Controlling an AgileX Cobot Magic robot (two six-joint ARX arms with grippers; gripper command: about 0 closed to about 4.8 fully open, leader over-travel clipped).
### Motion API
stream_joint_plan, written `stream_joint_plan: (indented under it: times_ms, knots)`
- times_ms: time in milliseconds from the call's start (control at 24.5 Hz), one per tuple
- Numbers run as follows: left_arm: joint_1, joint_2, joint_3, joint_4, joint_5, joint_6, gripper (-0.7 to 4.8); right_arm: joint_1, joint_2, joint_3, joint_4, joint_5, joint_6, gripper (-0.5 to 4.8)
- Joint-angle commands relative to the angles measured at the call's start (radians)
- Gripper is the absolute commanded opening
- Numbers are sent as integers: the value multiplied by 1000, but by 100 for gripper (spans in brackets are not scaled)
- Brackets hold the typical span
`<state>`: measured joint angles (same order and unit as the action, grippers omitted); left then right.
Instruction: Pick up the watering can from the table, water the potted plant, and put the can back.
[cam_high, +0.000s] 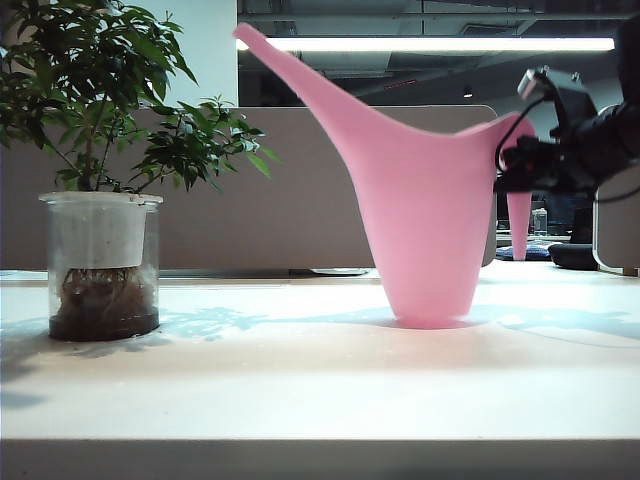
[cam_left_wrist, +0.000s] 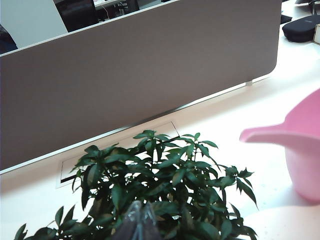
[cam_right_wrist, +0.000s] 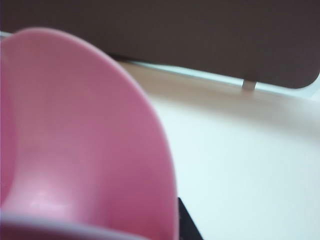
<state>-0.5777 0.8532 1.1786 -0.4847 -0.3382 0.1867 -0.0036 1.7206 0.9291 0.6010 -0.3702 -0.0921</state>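
exterior view: right tool (cam_high: 515, 165) at watering can (cam_high: 425, 220) handle, grip unclear; left tool unseen.

Watering can (cam_high: 425, 230): uniform pink, no pattern. Potted plant (cam_high: 100, 150): dark green leaves, clear glass cylinder, white inner liner, dark brown roots. Surface (cam_high: 320, 380): plain white; right gripper (cam_high: 535, 165): black.
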Motion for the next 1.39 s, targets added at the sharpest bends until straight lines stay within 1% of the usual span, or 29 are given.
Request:
stream_joint_plan:
  times_ms: [41, 82, 163, 286, 326, 367, 408, 530, 571, 612, 693, 775, 816, 857, 979, 1101, 1264, 1387]
  knots:
    - [58, -1, 3, -8, 19, -3, -6, 1, -82, 10, 78, 68, 13, 103]
    - [100, -2, 3, 8, 73, -4, -6, 0, -113, 10, 84, 92, 12, 103]
    - [160, -4, 3, 27, 150, -4, -5, 0, -145, 11, 82, 114, 11, 103]
    - [269, -4, 3, 28, 308, -5, -5, 1, -187, 11, 62, 147, 3, 104]
    - [298, -3, 3, 24, 359, -9, -5, 2, -204, 11, 47, 174, -14, 104]
    - [333, -4, 3, 22, 427, -37, -5, 11, -232, 16, 11, 217, -46, 104]
    - [335, -4, 3, 23, 432, -55, -5, 18, -245, 25, -26, 241, -71, 105]
    - [328, -6, 3, 22, 431, -15, -5, 42, -275, 99, -170, 280, -151, 107]
    - [322, -6, 3, 21, 432, -6, -5, 59, -277, 127, -205, 288, -163, 107]
    - [313, -5, 3, 20, 432, -7, -5, 91, -277, 194, -268, 323, -190, 107]
    - [307, -4, 3, 21, 428, -16, -5, 141, -276, 278, -316, 349, -262, 107]
    - [309, -4, 3, 22, 413, -45, -5, 184, -276, 320, -329, 380, -348, 107]
    - [309, -5, 3, 22, 399, -53, -5, 208, -272, 343, -332, 399, -410, 107]
    - [309, -6, 3, 22, 388, -54, -5, 227, -269, 362, -336, 408, -470, 107]
    - [309, -10, 3, 20, 387, -61, -5, 272, -259, 396, -340, 445, -585, 107]
    - [309, -18, 3, 8, 388, -73, -5, 330, -247, 412, -304, 518, -748, 107]
    - [309, -25, 3, -13, 387, -93, -5, 356, -236, 412, -251, 529, -785, 107]
    - [309, -30, 3, -16, 387, -93, -5, 382, -234, 412, -198, 526, -855, 107]
